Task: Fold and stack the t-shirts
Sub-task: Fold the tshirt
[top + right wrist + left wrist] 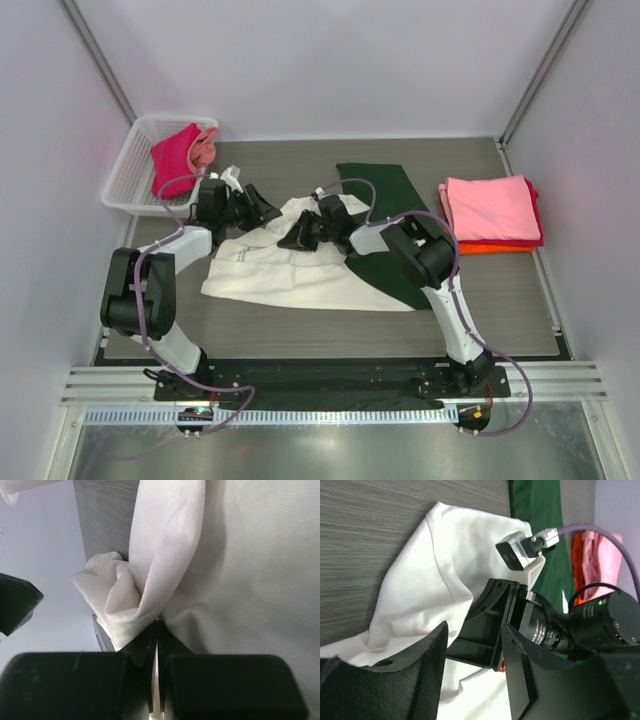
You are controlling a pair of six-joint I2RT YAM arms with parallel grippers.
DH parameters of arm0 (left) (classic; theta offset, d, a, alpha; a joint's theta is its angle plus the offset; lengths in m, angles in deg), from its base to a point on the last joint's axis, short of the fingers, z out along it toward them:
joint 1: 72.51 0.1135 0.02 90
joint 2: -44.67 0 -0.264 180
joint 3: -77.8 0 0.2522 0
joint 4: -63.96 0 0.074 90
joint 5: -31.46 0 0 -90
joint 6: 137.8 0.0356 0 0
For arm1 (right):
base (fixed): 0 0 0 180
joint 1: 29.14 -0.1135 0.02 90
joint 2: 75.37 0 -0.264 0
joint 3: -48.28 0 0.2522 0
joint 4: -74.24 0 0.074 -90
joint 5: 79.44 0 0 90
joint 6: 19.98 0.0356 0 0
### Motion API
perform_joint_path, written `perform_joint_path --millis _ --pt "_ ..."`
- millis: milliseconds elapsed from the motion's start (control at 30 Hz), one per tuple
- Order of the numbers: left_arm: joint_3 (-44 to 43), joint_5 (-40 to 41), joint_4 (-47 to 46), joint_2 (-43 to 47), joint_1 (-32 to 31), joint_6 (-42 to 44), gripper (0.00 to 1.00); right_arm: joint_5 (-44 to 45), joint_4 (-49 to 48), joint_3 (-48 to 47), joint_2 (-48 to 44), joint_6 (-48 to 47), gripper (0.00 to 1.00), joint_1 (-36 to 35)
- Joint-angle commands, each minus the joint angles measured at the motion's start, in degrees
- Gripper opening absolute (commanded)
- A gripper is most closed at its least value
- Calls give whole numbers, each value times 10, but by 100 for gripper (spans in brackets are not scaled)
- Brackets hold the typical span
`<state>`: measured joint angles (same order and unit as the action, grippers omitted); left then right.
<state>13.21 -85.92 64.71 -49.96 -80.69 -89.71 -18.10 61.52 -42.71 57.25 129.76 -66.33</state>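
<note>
Grey woodgrain table (280, 160), white walls (320, 60), cream t-shirt (290, 275) spread.

Middle of cream t-shirt (300, 275) hidden beneath left claw (258, 207) and right claw (300, 238). Right of it, pink tee (490, 208) covers stack; lower tees (497, 247) show red, orange edges only.

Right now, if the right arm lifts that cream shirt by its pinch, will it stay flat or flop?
Probably floppy: the cream shirt bunches into soft folds where the right fingers pinch it. It likely weighs little, since a thin pinch holds a raised fold. The rest would probably drag across the table rather than lift flat.
</note>
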Motion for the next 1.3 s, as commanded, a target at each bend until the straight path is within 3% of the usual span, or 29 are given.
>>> perform_joint_path --millis 0,33,200,300,400,500,633,867,933,967,1067,1267 --pt "-35 20 81 23 -23 50 49 38 51 13 15 -16 9 8" --pt "-38 36 111 27 -27 60 50 39 53 13 14 -16 15 8" --pt "-44 223 186 59 -31 74 59 41 52 16 11 -17 18 10" --pt "-49 295 218 55 -30 80 64 40 53 16 13 -17 18 10" --pt "-55 319 215 36 -31 85 70 39 51 16 13 -16 18 10" --pt "-85 282 203 4 -31 98 70 41 52 19 13 -16 18 10" --pt "-103 195 208 -31 -36 97 59 39 50 20 13 -16 18 10" --pt "-106 103 212 -40 -47 116 56 39 50 19 13 -17 18 10" --pt "-112 59 209 -43 -49 117 49 40 49 20 13 -15 18 11" --pt "-113 49 209 -42 -51 116 40 39 49 20 13 -16 18 10" --pt "-113 4 211 -32 -59 113 31 38 49 20 12 -16 18 10" --pt "-155 35 348 0 -82 148 26 36 48 21 13 -15 18 11"
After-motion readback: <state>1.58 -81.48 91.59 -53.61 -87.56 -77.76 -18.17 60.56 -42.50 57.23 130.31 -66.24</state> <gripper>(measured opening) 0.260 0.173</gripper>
